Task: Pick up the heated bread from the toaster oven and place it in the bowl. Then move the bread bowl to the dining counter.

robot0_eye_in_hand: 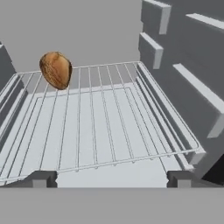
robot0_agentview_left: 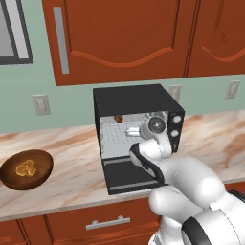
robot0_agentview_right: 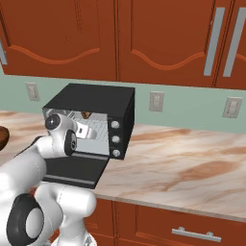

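Item: heated bread (robot0_eye_in_hand: 56, 69), small, light, likely soft; you take it gently across its middle, gripper (robot0_eye_in_hand: 111, 178) spread wide and empty.

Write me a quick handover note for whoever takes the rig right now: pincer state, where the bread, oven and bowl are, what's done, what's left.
Pincer: open, empty, reaching into the toaster oven through its dropped door.
Heated bread: at the back left of the wire rack in the hand view, well clear of the fingertips, not gripped.
Bowl: on the counter left of the oven, a yellow pastry inside.
Done: door open, arm inside.
Left: grasp bread, put it in the bowl, carry the bowl to the dining counter.
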### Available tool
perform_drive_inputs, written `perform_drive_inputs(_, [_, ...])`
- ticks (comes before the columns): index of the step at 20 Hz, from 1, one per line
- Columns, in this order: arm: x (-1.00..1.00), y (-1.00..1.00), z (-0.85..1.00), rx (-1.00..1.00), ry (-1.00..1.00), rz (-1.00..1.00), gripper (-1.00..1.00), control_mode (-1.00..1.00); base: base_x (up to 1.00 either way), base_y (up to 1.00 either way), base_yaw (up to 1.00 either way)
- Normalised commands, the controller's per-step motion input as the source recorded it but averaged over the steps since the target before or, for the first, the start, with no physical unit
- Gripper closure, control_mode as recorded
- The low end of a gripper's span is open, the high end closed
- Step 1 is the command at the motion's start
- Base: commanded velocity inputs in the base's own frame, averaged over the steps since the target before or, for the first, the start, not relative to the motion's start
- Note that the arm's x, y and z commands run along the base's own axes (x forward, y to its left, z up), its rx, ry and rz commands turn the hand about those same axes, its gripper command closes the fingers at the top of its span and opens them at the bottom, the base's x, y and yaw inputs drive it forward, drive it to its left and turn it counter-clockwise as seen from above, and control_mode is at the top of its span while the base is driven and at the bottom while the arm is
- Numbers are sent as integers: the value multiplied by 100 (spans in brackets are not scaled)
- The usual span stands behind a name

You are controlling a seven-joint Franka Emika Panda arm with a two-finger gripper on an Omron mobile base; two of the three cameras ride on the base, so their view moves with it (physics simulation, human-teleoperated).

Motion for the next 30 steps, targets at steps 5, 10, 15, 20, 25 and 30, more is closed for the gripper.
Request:
perform_drive_inputs(5, [18,0,-27,-1,9,-1,-100,-100,0,0,0])
perform_drive_inputs(10, [0,0,-24,0,14,0,-100,-100,0,0,0])
perform_drive_inputs(15, [0,0,-15,0,12,0,-100,-100,0,0,0])
perform_drive_inputs(20, [-15,5,28,-4,-18,0,-100,-100,0,0,0])
perform_drive_inputs(25, [9,1,3,-3,-5,0,-100,-100,0,0,0])
perform_drive_inputs(30, [49,0,-7,0,0,0,-100,-100,0,0,0])
